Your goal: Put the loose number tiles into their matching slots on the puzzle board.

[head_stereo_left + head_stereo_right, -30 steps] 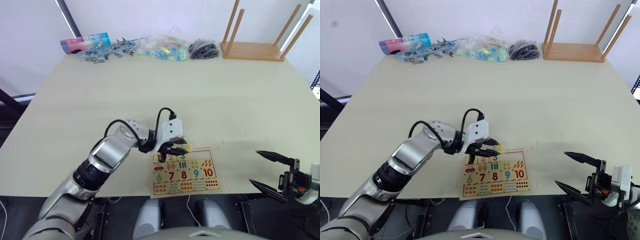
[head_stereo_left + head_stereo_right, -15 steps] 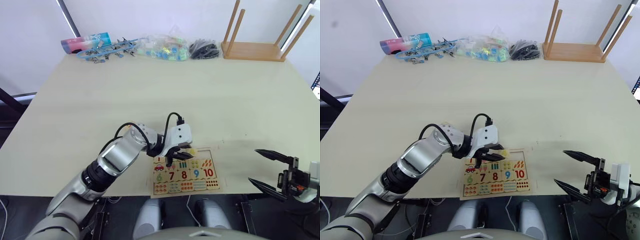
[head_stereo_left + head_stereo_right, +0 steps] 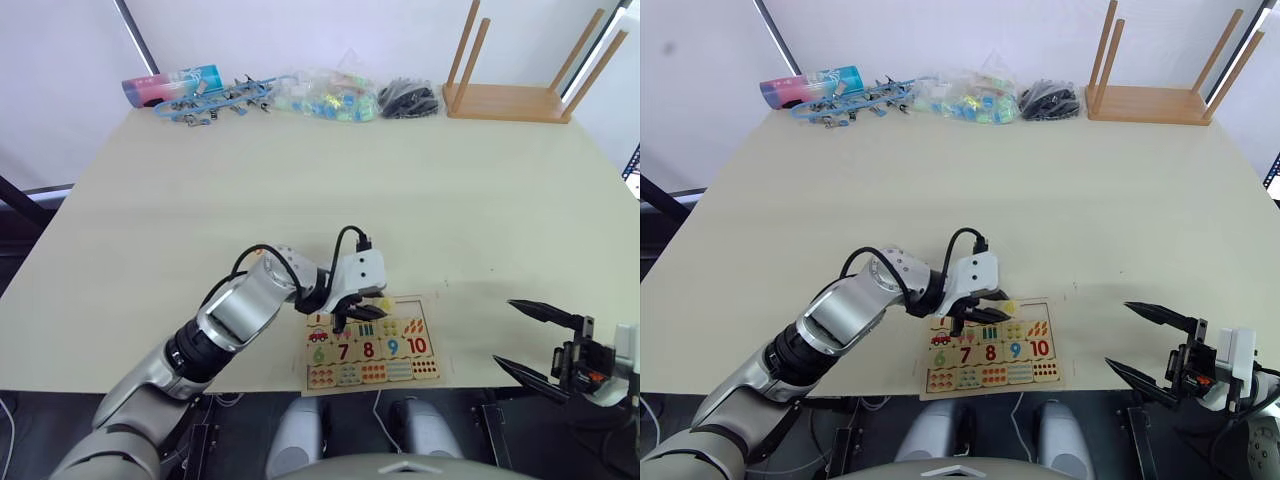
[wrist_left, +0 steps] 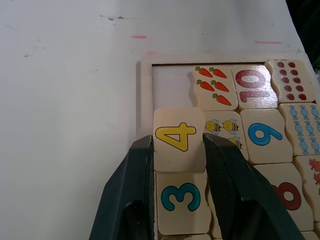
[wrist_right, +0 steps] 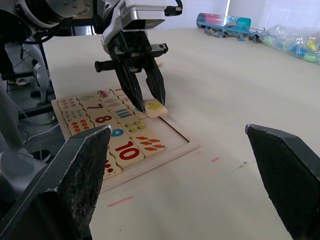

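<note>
Pale-wood puzzle board [image 3: 370, 345]: lay at near edge of surface [image 3: 330, 190].
Progress: 3 tile [image 4: 181, 200] seated in first row; last slot [image 4: 170, 87] at board's right end bare; 1 and 2 partly hidden.
4 tile [image 4: 175, 140]: clamped between left gripper [image 4: 174, 150] jaws, tilted over its slot, not seated.
5 tile: partly seen on surface behind left arm.
Right gripper [image 3: 540, 340]: jaws spread apart, empty, well right of board.

1. The left gripper [image 4: 172, 150] with the 4 tile [image 4: 174, 139] now sits further right along the board's [image 3: 436, 336] top row than a second ago.
2. The right gripper [image 3: 535, 342] sits about where it was.
</note>
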Robot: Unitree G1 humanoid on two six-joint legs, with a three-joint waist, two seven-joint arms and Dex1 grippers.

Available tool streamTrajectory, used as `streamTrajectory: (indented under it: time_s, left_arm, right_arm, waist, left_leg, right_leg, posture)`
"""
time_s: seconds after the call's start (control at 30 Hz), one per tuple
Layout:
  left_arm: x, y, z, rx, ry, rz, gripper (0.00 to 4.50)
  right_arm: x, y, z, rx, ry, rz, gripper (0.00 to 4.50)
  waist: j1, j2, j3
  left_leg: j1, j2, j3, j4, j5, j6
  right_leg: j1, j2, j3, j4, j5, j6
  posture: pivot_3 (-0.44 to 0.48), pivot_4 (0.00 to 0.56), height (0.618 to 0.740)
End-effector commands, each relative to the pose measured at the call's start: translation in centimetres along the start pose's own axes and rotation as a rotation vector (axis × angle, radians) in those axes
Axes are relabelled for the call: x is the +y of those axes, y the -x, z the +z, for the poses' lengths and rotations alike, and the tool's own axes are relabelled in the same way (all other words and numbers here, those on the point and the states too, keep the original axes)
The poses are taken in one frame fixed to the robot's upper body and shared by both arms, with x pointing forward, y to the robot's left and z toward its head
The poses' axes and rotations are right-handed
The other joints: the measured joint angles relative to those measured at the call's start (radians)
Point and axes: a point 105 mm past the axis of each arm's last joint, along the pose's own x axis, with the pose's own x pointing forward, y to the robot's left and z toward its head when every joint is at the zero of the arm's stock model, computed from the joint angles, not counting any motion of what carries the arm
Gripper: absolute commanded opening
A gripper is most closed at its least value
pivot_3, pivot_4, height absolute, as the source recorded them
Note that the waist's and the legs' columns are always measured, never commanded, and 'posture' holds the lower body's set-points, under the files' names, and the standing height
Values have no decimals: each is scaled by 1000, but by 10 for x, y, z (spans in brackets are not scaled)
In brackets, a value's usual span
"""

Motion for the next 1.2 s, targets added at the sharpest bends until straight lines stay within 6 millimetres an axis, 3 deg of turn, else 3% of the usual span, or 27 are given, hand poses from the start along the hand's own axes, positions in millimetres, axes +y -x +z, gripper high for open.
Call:
streamTrajectory:
  time_s: [0.03, 1.2]
  left_arm:
    - [-3, 1, 11, -16, -49, -7, 961]
    - [-2, -7, 8, 3, -43, 12, 961]
  right_arm:
    - [0, 0, 4, -9, 28, -1, 4500]
    - [3, 3, 4, 4, 33, -12, 4500]
  waist:
    - [0, 0, 0]
    - [0, 0, 0]
  left_leg:
    - [0, 0, 0, 0, 0, 0]
    - [0, 0, 0, 0, 0, 0]
  right_leg:
    - [0, 0, 0, 0, 0, 0]
    - [0, 0, 0, 0, 0, 0]
  posture:
    - [0, 150, 737]
    - [0, 150, 737]
